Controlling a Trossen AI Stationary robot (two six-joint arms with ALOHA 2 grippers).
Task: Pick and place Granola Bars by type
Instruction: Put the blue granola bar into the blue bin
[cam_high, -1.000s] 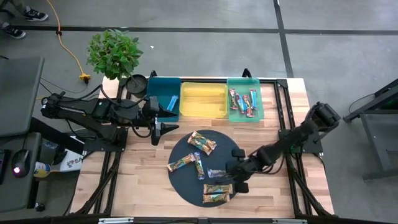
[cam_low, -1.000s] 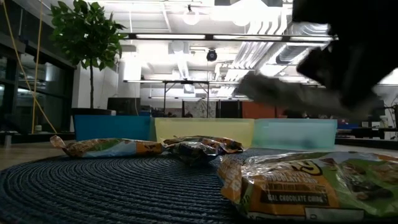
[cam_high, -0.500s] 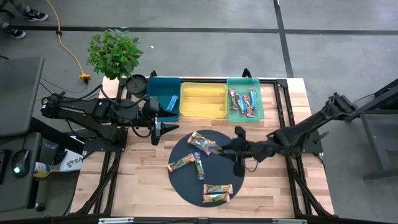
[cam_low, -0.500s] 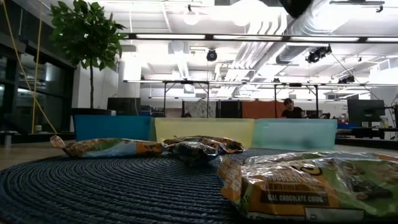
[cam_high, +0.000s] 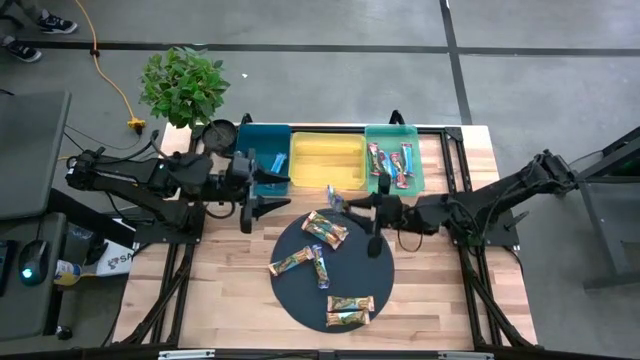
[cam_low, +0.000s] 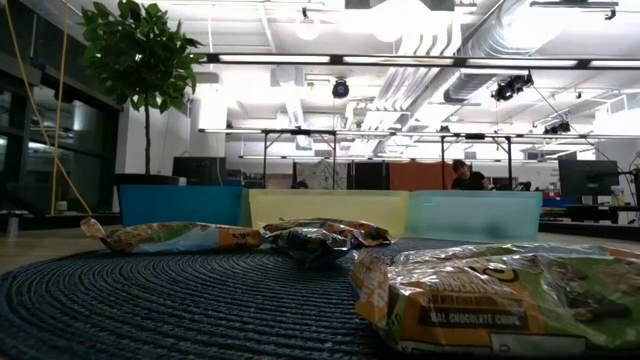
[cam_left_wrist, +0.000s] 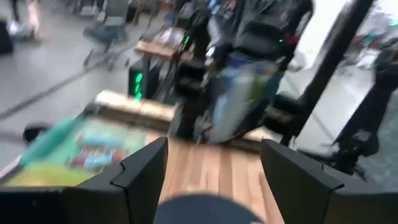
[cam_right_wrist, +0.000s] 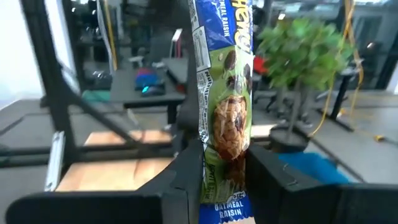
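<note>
My right gripper (cam_high: 349, 205) hangs above the far edge of the round dark mat (cam_high: 300, 300), shut on a blue-and-green granola bar (cam_right_wrist: 224, 93). Several granola bars (cam_high: 325, 229) lie flat on the mat, and more fill the low view (cam_low: 470, 295). One bar (cam_high: 275, 164) lies in the teal bin (cam_high: 255, 150) and several (cam_high: 390, 165) in the green bin (cam_high: 415, 160). The yellow bin (cam_high: 326, 160) stands between them. My left gripper (cam_high: 266, 206) stands open beside the teal bin, with nothing between its fingers (cam_left_wrist: 144, 177). My right gripper pinches the granola bar near one end (cam_right_wrist: 225, 169) between its two fingers (cam_right_wrist: 186, 180). The fingers lie level and point toward the table's left edge. The rest of the bar (cam_high: 333, 195) juts out past the fingertips, lifted clear of the mat.
A potted plant (cam_high: 183, 85) and a round black object (cam_high: 220, 133) stand at the table's far left corner. The three bins line the far edge. Bare wood (cam_high: 225, 280) shows left and right of the mat.
My right gripper has risen from the mat's near right part, carrying the blue-and-green bar up and toward the far edge and left. It has tipped from pointing down to level. The bar is lifted clear of the mat.
</note>
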